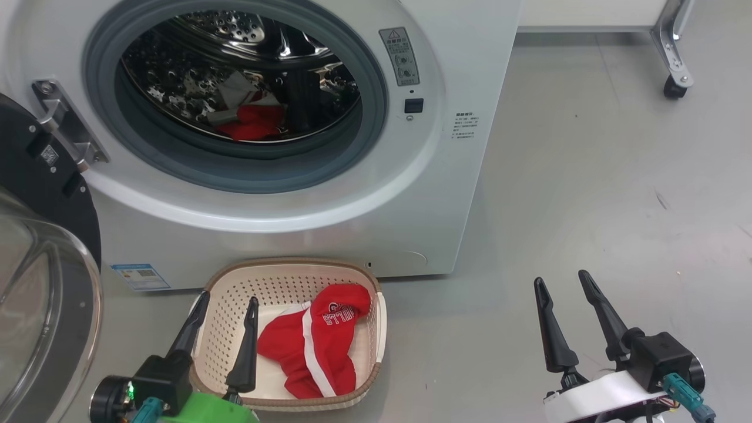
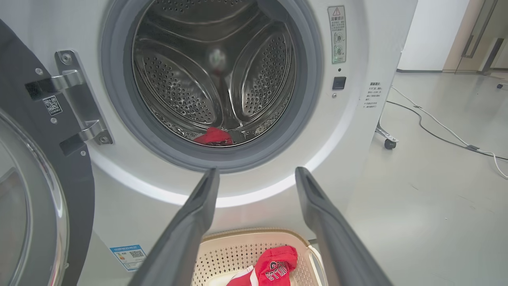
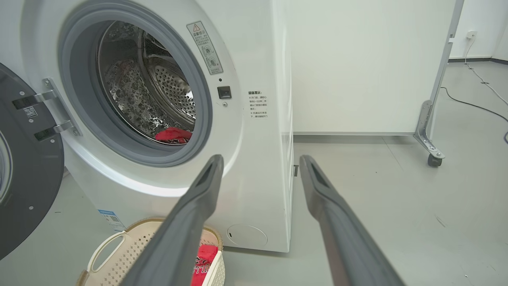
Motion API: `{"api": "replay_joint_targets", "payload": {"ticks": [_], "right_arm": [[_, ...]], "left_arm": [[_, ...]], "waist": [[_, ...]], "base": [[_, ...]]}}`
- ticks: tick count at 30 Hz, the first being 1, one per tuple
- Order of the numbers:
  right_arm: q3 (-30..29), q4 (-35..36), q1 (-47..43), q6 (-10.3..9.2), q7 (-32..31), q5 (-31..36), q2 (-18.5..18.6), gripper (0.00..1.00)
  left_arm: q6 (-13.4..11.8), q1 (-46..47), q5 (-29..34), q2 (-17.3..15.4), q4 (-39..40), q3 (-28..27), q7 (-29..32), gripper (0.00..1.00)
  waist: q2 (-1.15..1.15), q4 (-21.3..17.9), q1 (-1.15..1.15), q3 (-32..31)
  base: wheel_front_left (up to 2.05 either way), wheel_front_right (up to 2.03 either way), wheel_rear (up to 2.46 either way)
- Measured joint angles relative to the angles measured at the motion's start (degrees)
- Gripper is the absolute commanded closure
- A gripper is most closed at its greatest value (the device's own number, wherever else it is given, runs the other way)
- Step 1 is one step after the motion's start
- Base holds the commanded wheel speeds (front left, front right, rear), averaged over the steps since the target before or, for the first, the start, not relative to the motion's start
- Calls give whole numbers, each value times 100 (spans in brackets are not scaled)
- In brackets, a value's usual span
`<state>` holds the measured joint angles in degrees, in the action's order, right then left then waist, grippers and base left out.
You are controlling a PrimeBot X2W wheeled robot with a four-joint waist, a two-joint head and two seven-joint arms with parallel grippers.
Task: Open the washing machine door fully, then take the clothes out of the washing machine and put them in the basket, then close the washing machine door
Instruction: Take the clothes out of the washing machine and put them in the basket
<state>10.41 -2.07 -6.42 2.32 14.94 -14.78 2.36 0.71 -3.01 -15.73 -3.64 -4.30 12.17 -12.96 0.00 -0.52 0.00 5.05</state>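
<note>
Down on the smooth grey floor (image 1: 587, 176), at the foot of the large white front-loading washing machine (image 1: 329, 235): small cream perforated plastic basket (image 1: 282, 262) with brown woven-look rim, just beside the machine's front. Holds one bright red fabric garment (image 1: 311, 346) with white stripe and lettering, crumpled toward the basket's right edge. Second red garment (image 1: 252, 123) low in the dimpled steel drum (image 1: 176, 76), close behind the front lip; pale grey patch above it, cloth or reflection, cannot tell. Round glossy black door (image 1: 41, 176) with bulging clear glass bowl (image 1: 35, 305) swung wide to the left on its metal hinge (image 1: 64, 123).

Left gripper (image 1: 230, 296) over the basket's left half, long dark fingers spread wide, nothing between them. Right gripper (image 1: 560, 277) over bare floor, well apart from the machine's right corner, likewise wide and empty.

Judged roughly midway: one piece out, at least one left, door yet to close.

Risks from here:
- Hard tapered fingers snagging the soft grey rubber gasket (image 1: 106, 129) or knocking a raised drum paddle on the way in.
- Pinching only a fold of limp cloth, then losing it over the lip, short of the basket.
- Left forearm brushing the open door close by.
- A trailing sleeve left across the gasket, jamming the door at closing.
</note>
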Motion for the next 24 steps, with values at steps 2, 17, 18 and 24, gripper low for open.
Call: {"api": "replay_joint_targets", "payload": {"ticks": [2, 17, 18, 24], "right_arm": [[19, 45, 3, 0, 0, 35, 0, 0], [164, 394, 213, -2, 1, 68, 1, 0], [193, 401, 246, -2, 1, 58, 1, 0], [356, 500, 427, -14, 0, -34, 3, 0]], "left_arm": [[-10, 7, 0, -3, 15, -7, 59, 0], [-81, 890, -90, -43, -371, 8, 647, 0], [-64, 982, -90, -60, -414, 19, 698, 0], [94, 1714, -277, -111, -712, -40, 1165, 0]], "waist": [[0, -21, 0, 66], [0, -288, 0, 939], [0, -314, 0, 1003], [0, -534, 0, 1463]], "base": [[0, 0, 0], [0, 0, 0], [0, 0, 0], [0, 0, 0]]}}
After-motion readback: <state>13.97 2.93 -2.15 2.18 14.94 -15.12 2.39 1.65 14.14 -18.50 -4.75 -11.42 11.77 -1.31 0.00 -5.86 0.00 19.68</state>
